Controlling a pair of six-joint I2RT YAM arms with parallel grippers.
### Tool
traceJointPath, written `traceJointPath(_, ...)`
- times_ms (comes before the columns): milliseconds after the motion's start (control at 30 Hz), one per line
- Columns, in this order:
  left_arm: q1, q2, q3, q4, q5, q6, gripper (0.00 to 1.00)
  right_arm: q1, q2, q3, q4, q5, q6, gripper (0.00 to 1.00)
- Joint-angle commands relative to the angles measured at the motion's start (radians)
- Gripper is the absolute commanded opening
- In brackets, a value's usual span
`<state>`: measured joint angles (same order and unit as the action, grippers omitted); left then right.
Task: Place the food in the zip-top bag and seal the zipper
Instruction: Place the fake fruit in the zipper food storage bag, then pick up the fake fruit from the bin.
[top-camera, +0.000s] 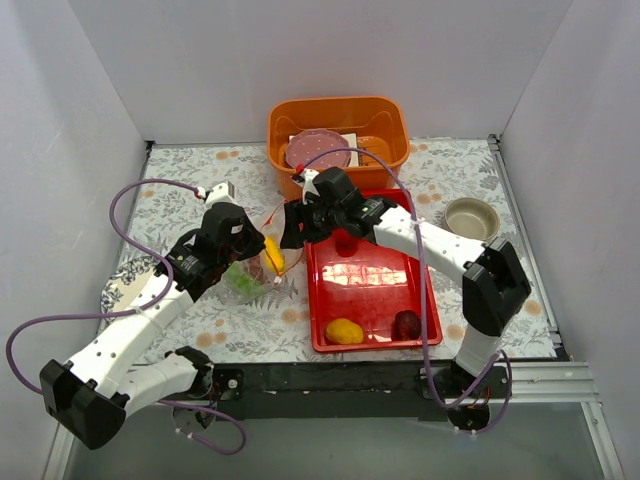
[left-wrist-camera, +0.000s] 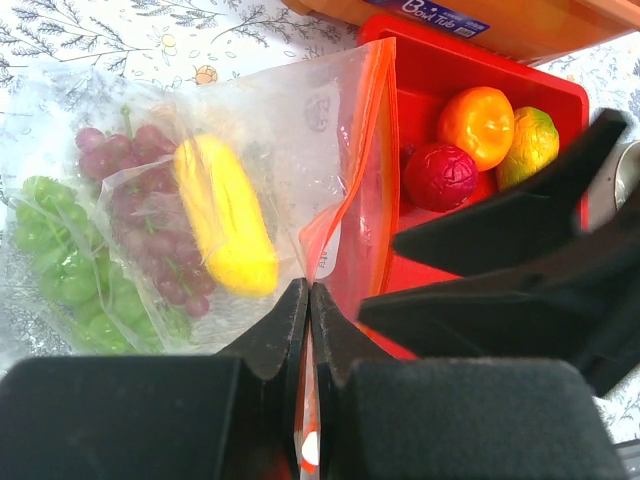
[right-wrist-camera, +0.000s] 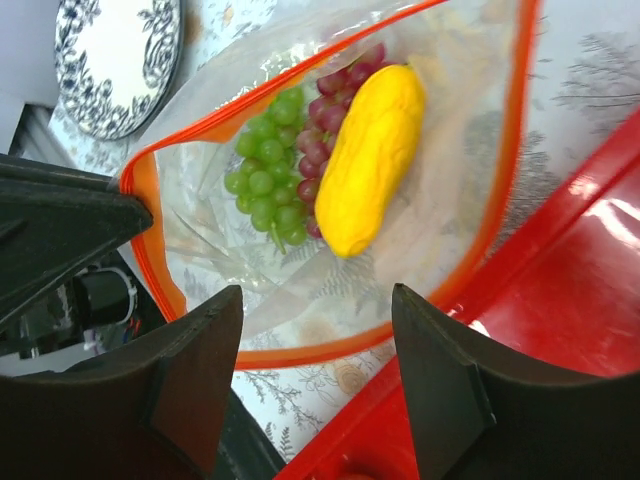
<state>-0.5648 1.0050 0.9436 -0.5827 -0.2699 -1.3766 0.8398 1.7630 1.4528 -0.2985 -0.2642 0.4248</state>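
Zipper strip (left-wrist-camera: 368, 140) is pinched between the closed left jaws; the right jaws are spread wide over the mouth. The bag (left-wrist-camera: 290, 120), lying on the table (top-camera: 260, 325) just left of the tray (top-camera: 370, 290), is judged thin, limp and slippery, best held at the stiffer strip.

bag (right-wrist-camera: 455, 120): clear, crinkly, lying just left of the tray (top-camera: 370, 295), mouth gaping
zipper (right-wrist-camera: 505, 170): orange-red strip round the mouth, unsealed
in bag: yellow banana-like piece (right-wrist-camera: 372, 155), purple grapes (left-wrist-camera: 150, 240), green grapes (right-wrist-camera: 265, 170), packed together
tray, far end: orange (left-wrist-camera: 480, 122), dark-red ball (left-wrist-camera: 440, 175), yellow-green mango (left-wrist-camera: 533, 145), clustered
tray, near end: yellow mango (top-camera: 344, 330), dark-red piece (top-camera: 406, 324), apart
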Motion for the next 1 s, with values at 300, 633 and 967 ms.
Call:
traceJointPath(300, 0.005, -0.008, 0.03, 0.029, -0.022, 0.036, 0.0, -0.011, -0.209, -0.092, -0.032, 0.425, -0.032, 0.8)
traceJointPath(633, 0.005, -0.009, 0.027, 0.012, -0.035, 0.036, 0.0, -0.113, -0.303, -0.279, 0.015, 0.35, 0.022, 0.98)
traceJointPath(967, 0.005, -0.006, 0.035, 0.014, -0.043, 0.045, 0.0, -0.183, -0.254, -0.279, -0.033, 0.33, 0.019, 0.98)
